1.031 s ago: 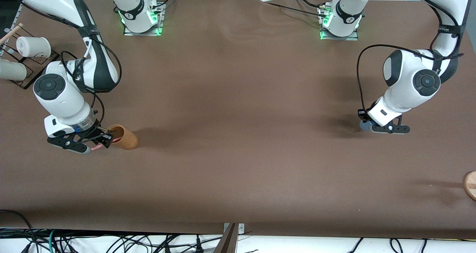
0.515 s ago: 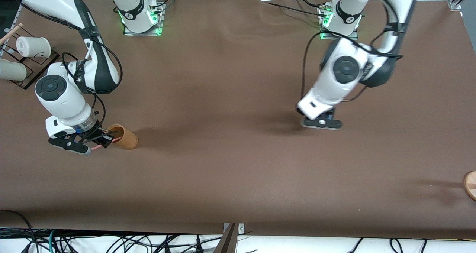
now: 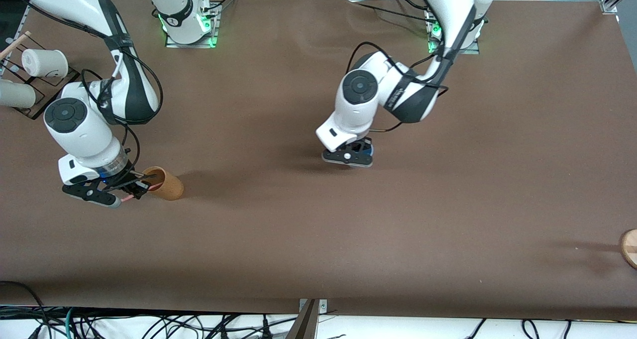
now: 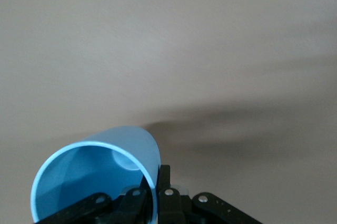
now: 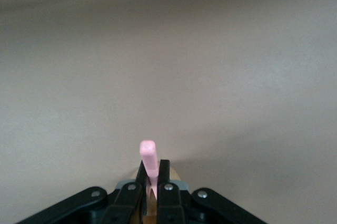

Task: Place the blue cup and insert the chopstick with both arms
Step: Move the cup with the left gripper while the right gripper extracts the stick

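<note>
Left gripper (image 3: 348, 158) clamps the blue cup (image 4: 100, 174) over mid-counter (image 3: 318, 239), unplaced; right gripper (image 3: 115, 193) pinches the chopstick (image 5: 149, 163) beside the orange-brown cup (image 3: 166, 183), uninserted.

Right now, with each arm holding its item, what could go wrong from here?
1. The left tool pinches the blue cup by one wall at the rim, over mid-table; it could tilt or slip when set down.
2. The right tool grips the chopstick right beside the orange-brown cup; pulling away could knock that cup over.
3. The thin chopstick could pivot in the grip and miss the cup mouth.
</note>
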`<state>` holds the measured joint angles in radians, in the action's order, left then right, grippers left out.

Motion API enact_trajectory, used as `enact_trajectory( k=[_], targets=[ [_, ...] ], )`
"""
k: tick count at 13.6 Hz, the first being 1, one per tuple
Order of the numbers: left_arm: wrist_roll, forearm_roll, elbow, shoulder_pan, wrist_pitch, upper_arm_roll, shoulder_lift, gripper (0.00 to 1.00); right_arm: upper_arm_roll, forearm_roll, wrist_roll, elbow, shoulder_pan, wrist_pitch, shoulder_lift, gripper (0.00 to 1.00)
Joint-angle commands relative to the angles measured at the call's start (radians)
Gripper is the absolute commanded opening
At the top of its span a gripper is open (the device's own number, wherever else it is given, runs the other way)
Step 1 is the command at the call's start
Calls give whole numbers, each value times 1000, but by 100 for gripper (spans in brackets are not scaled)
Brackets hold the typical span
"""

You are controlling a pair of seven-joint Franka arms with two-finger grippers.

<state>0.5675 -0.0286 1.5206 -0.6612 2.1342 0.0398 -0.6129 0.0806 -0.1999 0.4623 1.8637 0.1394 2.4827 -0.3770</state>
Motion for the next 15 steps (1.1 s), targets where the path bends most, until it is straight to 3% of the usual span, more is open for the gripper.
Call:
enact_trajectory(
  k=[1,4,10,11,12,15],
  targets=[
    [40,-43,-135,-55,-36,-24,-99,0,-5,-18,-7,-23,3,-70,52,3],
    [78,-43,-174,-75,-25,-24,-154,0,-27,-19,-7,-99,5,-178,98,3],
    [110,-34,-172,-89,35,-26,-199,1,-50,-16,-7,-396,23,-560,99,3],
    [123,-40,-172,-87,35,-26,-196,42,-56,-13,2,-409,38,-585,104,2],
    [150,-42,-172,-87,35,-26,-188,99,-59,-15,28,-420,57,-603,104,2],
    [192,-63,-177,-86,18,-23,-139,100,-62,-16,186,-433,118,-625,98,2]
  ],
)
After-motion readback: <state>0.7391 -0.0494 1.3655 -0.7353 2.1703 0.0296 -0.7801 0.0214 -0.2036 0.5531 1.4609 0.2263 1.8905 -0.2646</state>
